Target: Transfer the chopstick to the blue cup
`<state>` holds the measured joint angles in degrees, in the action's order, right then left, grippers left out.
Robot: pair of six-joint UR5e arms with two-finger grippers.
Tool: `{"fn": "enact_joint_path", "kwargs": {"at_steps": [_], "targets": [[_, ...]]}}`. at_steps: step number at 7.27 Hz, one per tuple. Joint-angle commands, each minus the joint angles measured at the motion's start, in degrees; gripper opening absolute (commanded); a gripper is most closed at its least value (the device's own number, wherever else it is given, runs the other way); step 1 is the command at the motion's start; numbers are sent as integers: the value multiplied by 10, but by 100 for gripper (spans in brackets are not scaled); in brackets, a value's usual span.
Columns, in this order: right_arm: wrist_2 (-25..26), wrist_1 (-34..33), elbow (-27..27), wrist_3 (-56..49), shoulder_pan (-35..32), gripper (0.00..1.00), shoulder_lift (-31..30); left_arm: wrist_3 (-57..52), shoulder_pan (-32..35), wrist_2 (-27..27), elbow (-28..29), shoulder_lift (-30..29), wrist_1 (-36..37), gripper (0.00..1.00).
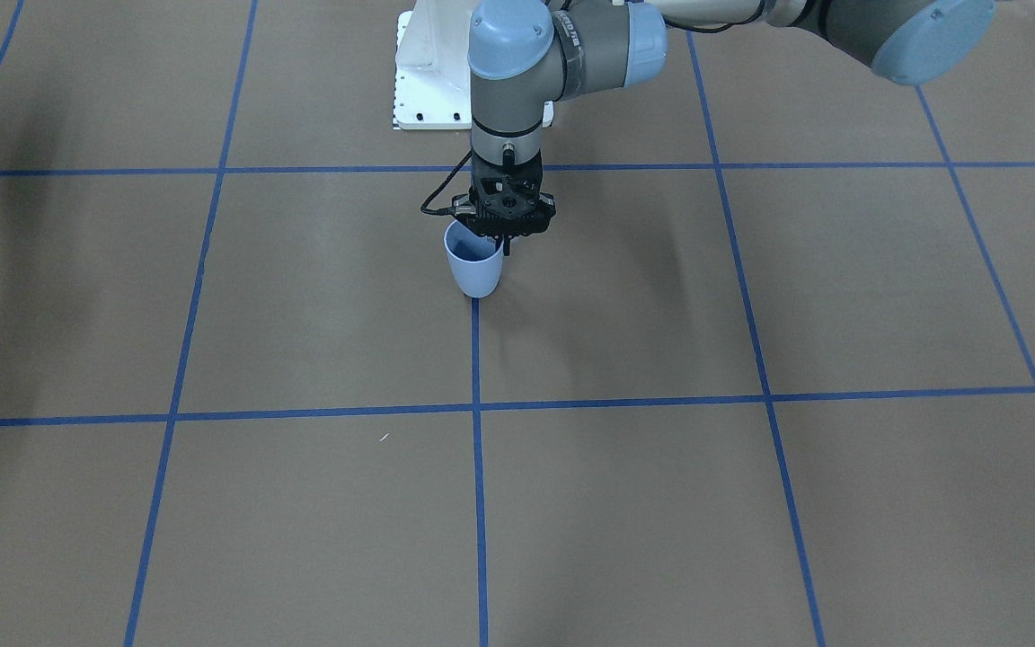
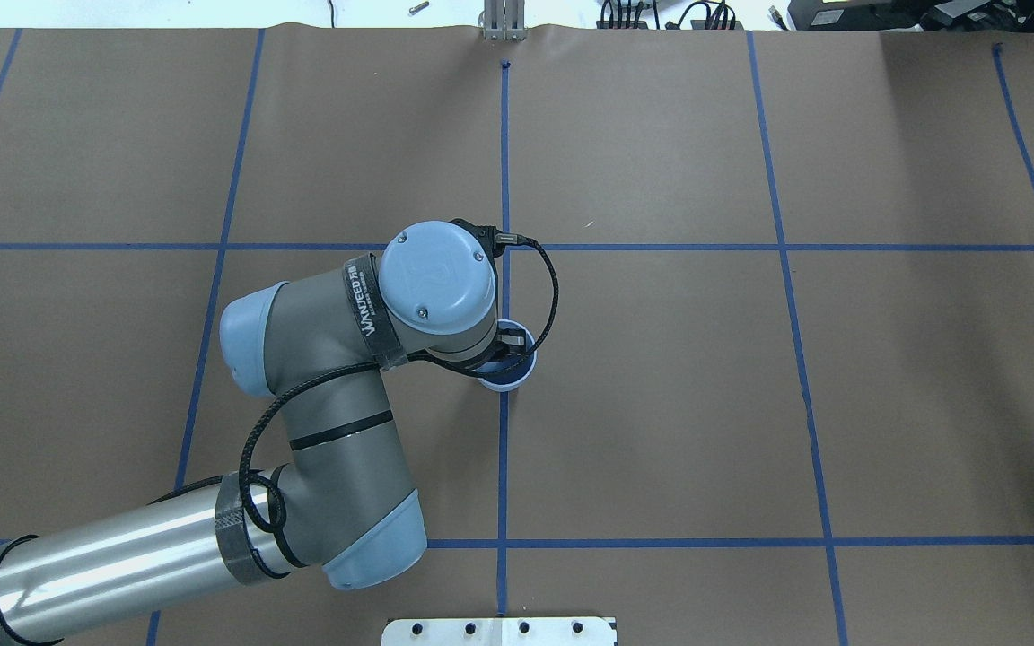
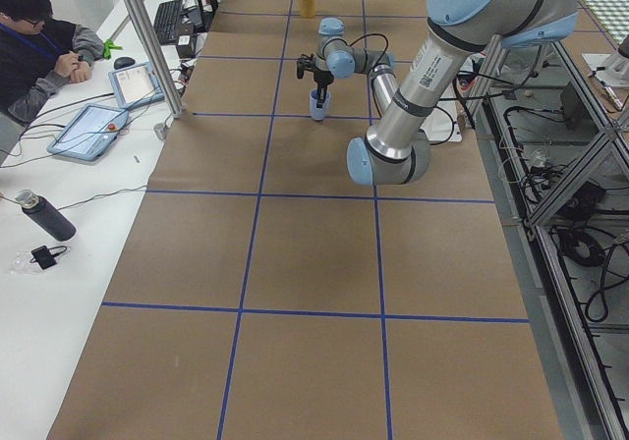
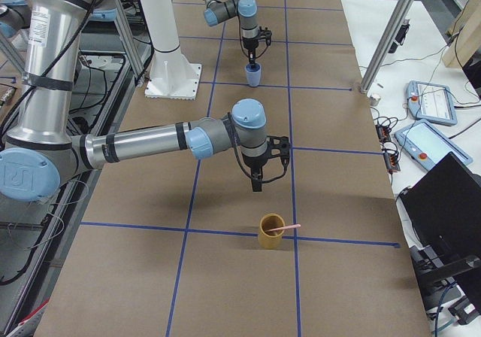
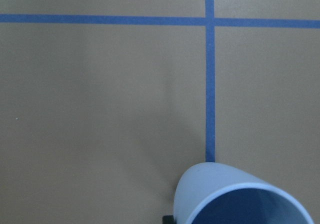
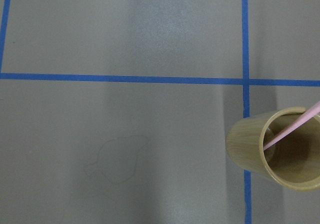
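- The right pincer [image 4: 256,186] hangs above the worktop [image 1: 751,503], pointing down. It shows in the side views, but I cannot tell how wide its jaws stand. Nothing is seen in it.
- The chopstick [image 6: 294,126] is near that pincer but apart from it. It leans inside a tan cylindrical cup [image 4: 270,236], with its pink upper end poking out over the rim. In the right wrist view the tan cup sits at the lower right, off to one side rather than under the pincer.
- The left pincer [image 1: 501,239] is down at the rim of the blue cup [image 1: 476,272]. One finger seems to reach inside the mouth. The jaws grip the wall.
- The blue cup stands on a tape line, well apart from the tan cup, toward the far end in the right side view.
- The chopstick is probably light, stiff and smooth, so it is likely to roll or pivot in a loose pinch. The exposed upper end is the place to take hold, squarely across the shaft, without knocking the tan cup.
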<state>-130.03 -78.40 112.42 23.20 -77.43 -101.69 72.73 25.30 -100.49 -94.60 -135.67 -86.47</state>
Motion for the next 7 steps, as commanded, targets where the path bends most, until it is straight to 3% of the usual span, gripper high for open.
{"fn": "enact_joint_path", "kwargs": {"at_steps": [1,3,5,7], "targets": [[0,0,0,0,0,100,0,-14,1,0,6,0,-25,98],[0,0,0,0,1,100,0,-17,34,-8,-20,0,-23,98],[0,0,-1,-1,1,100,1,-62,122,-123,-33,8,-19,98],[11,19,-11,-24,0,100,-2,-271,259,-233,-42,90,2,98]]}}
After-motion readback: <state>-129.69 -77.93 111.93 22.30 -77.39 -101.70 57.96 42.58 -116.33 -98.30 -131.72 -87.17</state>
